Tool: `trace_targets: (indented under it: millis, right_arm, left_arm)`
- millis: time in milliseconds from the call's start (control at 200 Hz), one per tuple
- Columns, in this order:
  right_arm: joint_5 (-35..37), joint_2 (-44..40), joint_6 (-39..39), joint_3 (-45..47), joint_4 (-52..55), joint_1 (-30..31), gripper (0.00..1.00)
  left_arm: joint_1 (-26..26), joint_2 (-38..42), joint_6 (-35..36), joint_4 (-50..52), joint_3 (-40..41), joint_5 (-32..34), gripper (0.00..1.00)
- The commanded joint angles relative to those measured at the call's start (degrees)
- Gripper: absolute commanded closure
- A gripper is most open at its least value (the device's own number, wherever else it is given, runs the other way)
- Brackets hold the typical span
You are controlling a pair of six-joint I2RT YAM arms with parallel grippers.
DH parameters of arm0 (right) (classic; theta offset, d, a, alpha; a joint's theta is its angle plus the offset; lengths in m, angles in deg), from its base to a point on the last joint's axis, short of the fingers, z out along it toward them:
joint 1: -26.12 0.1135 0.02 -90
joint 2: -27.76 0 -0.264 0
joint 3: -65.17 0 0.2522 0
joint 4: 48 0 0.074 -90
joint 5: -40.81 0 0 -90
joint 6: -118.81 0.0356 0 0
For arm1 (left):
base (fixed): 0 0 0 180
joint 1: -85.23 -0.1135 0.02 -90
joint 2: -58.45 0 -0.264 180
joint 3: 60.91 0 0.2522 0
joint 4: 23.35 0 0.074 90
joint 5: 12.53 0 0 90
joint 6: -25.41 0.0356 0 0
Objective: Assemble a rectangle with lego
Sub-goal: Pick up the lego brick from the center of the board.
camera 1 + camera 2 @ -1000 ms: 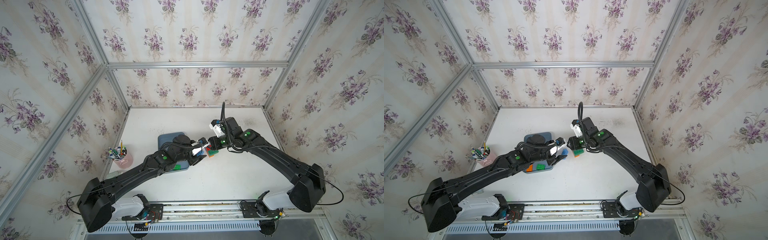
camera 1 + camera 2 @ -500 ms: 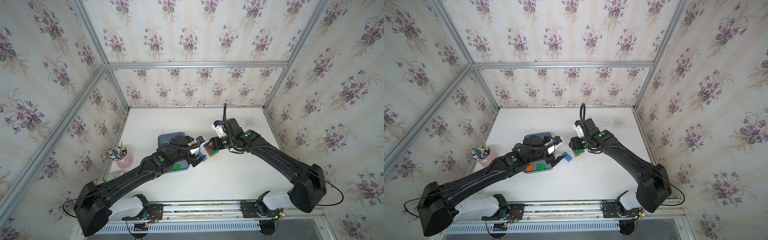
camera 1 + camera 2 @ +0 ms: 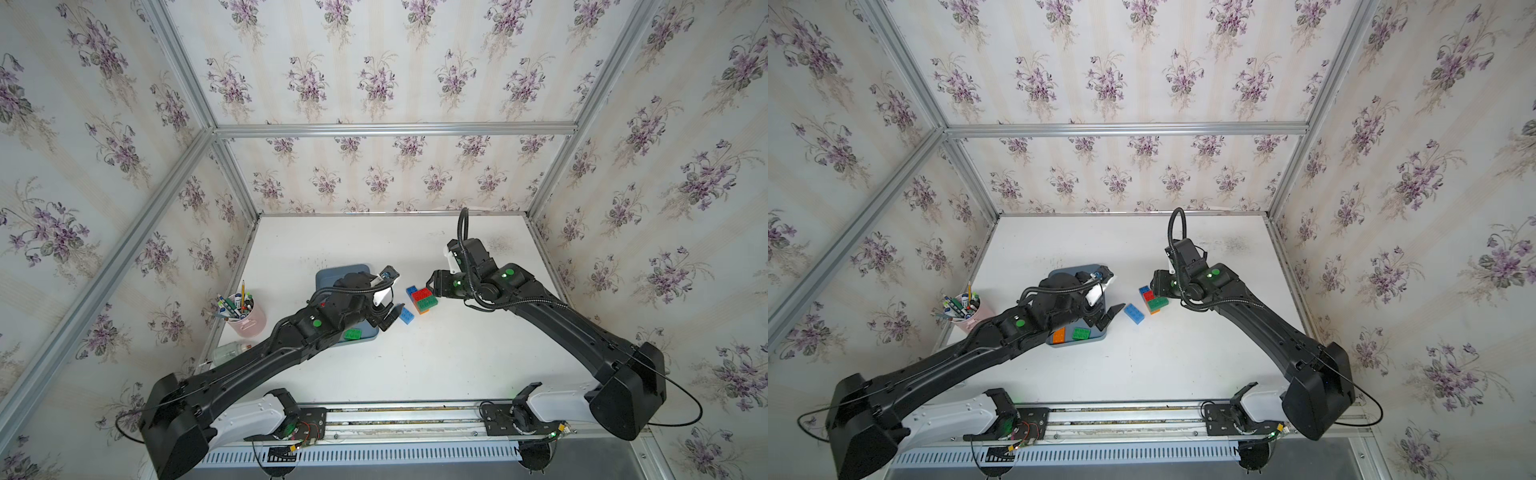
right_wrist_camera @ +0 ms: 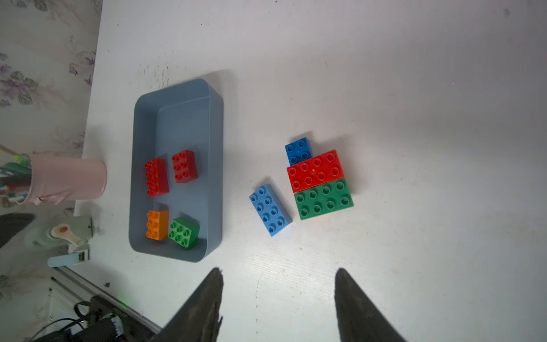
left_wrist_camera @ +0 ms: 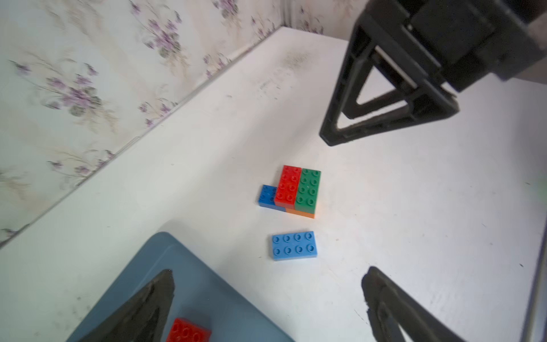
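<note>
The left gripper (image 5: pixel 269 271) has just spread wide and drawn back toward the blue-grey tray (image 3: pixel 328 276); the light blue brick (image 3: pixel 406 316) now lies loose on the table (image 3: pixel 415 374) at mid-frame, just beside the red-green-blue stack (image 3: pixel 422 298); the right gripper (image 4: pixel 278 269) hovers parted, empty; joining it probably remains.

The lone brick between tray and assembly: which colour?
The lone brick is light blue; best in the right wrist view.
</note>
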Motion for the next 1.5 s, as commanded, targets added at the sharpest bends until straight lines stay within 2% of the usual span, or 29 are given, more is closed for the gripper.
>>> trace_targets:
  millis: [0,105,165,255,345,460,570,829,1134,1494]
  right_arm:
    - [1.1,2.2,14.5,-3.9,8.4,0.2,0.39]
    - [3.2,6.5,27.0,-9.7,17.7,1.3,0.4]
    - [4.8,9.7,35.0,-12.9,22.7,2.7,0.39]
    - [4.9,14.5,43.5,-16.5,24.3,5.4,0.36]
    - [5.5,20.1,47.4,-20.2,24.5,7.7,0.28]
    - [5.2,26.7,47.3,-24.3,24.4,9.1,0.2]
    - [5.5,29.9,48.1,-24.0,22.7,9.7,0.17]
    - [5.0,33.6,49.8,-19.5,13.7,9.9,0.15]
    - [5.7,37.9,49.3,-19.2,6.7,10.4,0.14]
    - [5.1,40.5,49.6,-19.1,6.8,10.8,0.17]
  left_arm:
    - [0.0,3.0,1.2,1.5,-0.3,11.3,0.0]
    - [0.0,3.6,-5.3,10.5,-2.6,20.2,0.0]
    - [0.0,4.3,-9.2,14.3,-2.6,23.0,0.0]
    - [0.0,7.4,-13.4,16.1,0.2,21.6,0.0]
    - [0.0,12.0,-15.7,14.7,3.7,18.0,0.0]
    - [0.0,16.8,-16.9,13.8,5.4,16.3,0.0]
    - [0.0,19.0,-17.2,13.6,5.8,16.4,0.0]
    - [0.0,19.1,-18.0,13.9,5.8,15.9,0.0]
    - [0.0,17.5,-18.4,13.7,5.8,13.9,0.0]
    - [0.0,17.2,-18.4,13.8,5.8,14.1,0.0]
